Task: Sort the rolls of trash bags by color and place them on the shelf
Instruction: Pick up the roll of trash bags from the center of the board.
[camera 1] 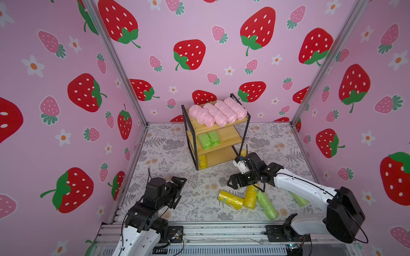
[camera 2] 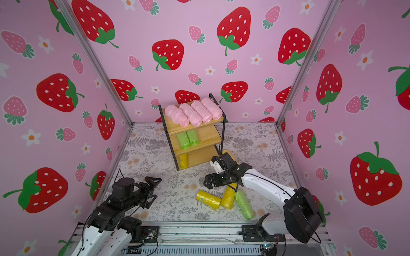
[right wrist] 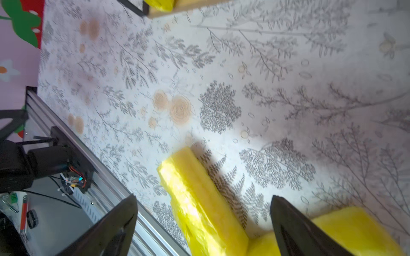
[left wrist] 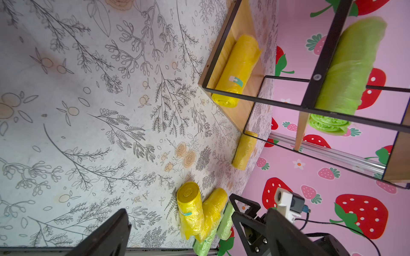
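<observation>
In both top views the shelf (camera 1: 240, 121) stands mid-frame on the worktop (camera 1: 173, 155). Its top board carries four pink rolls (camera 1: 218, 113) side by side, the middle board two green rolls (camera 1: 208, 140) at its left end, the bottom board one yellow roll (camera 1: 202, 161) at the left. Lower right of centre, two loose yellow rolls (camera 1: 230, 200) and a loose green roll (camera 1: 267, 205) lie touching; the right tool (camera 1: 231, 182), spread wide, hangs over them, gripping nothing. A fourth yellow roll (left wrist: 244, 150) lies by the shelf's right foot, and a fourth green roll (camera 1: 299, 199) shows half hidden behind the right arm (camera 1: 306, 186). The left tool (camera 1: 180, 188), lower left, is spread and empty.
</observation>
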Controlling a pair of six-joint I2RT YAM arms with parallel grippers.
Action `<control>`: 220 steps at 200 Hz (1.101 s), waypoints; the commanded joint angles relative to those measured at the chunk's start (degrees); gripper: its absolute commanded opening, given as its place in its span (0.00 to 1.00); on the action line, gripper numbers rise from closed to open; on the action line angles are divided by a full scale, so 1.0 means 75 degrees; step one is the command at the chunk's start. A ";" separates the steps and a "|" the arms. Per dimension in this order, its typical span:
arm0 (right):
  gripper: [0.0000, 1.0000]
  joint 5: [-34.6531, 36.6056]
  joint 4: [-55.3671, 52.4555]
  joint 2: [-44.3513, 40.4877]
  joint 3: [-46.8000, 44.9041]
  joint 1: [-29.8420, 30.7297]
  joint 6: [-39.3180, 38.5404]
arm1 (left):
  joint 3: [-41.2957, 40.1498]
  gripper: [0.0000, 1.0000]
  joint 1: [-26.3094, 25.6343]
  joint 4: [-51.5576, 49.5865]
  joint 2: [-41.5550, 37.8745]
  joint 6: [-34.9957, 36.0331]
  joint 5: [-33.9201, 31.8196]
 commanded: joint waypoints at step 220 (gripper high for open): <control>0.74 0.1490 -0.1662 0.1773 0.0318 0.2560 0.0134 | 0.0441 1.00 -0.0031 0.0022 0.0421 0.0123 0.0125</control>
